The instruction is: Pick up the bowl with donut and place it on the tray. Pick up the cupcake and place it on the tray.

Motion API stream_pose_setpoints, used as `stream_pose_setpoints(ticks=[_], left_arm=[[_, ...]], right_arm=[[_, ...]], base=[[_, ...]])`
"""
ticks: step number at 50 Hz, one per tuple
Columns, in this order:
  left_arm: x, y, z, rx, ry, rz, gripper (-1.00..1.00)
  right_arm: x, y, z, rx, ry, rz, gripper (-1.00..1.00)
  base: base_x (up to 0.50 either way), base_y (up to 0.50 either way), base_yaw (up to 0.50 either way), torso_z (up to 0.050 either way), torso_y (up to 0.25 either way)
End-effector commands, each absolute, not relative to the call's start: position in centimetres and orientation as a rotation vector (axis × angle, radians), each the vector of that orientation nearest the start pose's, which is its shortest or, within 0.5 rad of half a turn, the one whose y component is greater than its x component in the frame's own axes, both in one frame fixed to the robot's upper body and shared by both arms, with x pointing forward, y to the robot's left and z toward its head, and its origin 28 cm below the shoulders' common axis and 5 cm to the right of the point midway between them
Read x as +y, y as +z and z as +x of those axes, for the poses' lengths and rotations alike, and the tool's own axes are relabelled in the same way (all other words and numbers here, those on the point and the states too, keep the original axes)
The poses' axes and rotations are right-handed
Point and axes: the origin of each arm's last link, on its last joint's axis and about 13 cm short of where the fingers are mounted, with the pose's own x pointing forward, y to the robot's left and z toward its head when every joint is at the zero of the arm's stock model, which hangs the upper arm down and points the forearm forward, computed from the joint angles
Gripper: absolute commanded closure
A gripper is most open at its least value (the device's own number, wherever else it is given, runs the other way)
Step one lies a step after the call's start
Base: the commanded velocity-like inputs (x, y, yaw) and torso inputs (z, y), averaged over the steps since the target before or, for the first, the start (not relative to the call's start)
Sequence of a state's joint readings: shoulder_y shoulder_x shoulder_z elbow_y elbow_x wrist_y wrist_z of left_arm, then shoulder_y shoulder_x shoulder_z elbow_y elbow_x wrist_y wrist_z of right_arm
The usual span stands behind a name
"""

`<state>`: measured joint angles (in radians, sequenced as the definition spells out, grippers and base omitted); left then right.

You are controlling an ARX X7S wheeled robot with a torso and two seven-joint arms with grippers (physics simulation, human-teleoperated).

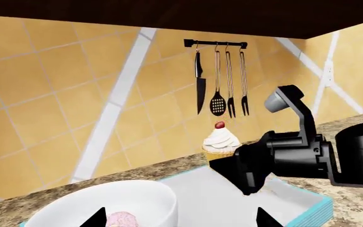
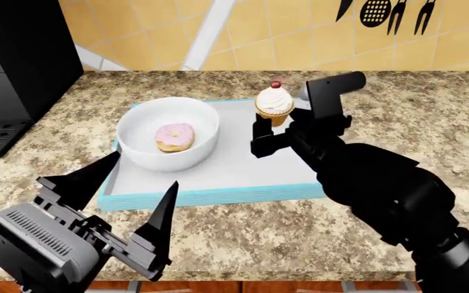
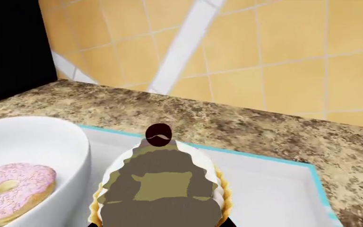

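The right claw grips the cupcake over the tray. Lower it gently before letting go. The left claw gapes empty.

Bright, even, sharp renders; dark shading over the cupcake up close

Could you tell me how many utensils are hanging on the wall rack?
4, left to right along the rail: a knife, a slotted spatula and two forks.

White bowl; pink-iced, tan donut. Yellow-orange cupcake with white frosting, red cherry. Tray white, light-blue rim. Speckled brown granite tabletop.
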<state>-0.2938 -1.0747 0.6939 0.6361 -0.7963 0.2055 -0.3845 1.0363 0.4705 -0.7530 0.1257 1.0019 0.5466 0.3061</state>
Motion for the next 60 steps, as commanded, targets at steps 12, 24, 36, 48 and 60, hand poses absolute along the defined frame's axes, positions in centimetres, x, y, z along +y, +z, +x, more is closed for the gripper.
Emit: stream_pose_setpoints(ticks=[12, 24, 36, 48, 60], left_arm=[[25.2, 16.0, 18.1, -0.279, -0.509, 0.020, -1.00], [25.2, 15.9, 18.1, -0.276, -0.512, 0.021, -1.00], [25.2, 15.8, 18.2, -0.273, -0.514, 0.022, -1.00], [25.1, 15.8, 18.2, -0.269, -0.515, 0.029, -1.00], [25.2, 15.7, 18.2, -0.266, -0.515, 0.030, -1.00]], right_arm=[[-8.4, 18.2, 35.8, 0.201, 0.369, -0.060, 1.00], [-8.0, 17.6, 36.6, 0.219, 0.384, -0.050, 1.00], [-7.9, 16.5, 37.0, 0.243, 0.383, -0.041, 1.00], [-8.0, 15.7, 37.1, 0.262, 0.377, -0.032, 1.00], [-7.9, 15.2, 37.3, 0.275, 0.378, -0.032, 1.00]], base=[[0.00, 0.00, 0.00, 0.000, 0.000], [0.00, 0.00, 0.00, 0.000, 0.000], [0.00, 0.00, 0.00, 0.000, 0.000], [0.00, 0.00, 0.00, 0.001, 0.000], [0.00, 0.00, 0.00, 0.000, 0.000]])
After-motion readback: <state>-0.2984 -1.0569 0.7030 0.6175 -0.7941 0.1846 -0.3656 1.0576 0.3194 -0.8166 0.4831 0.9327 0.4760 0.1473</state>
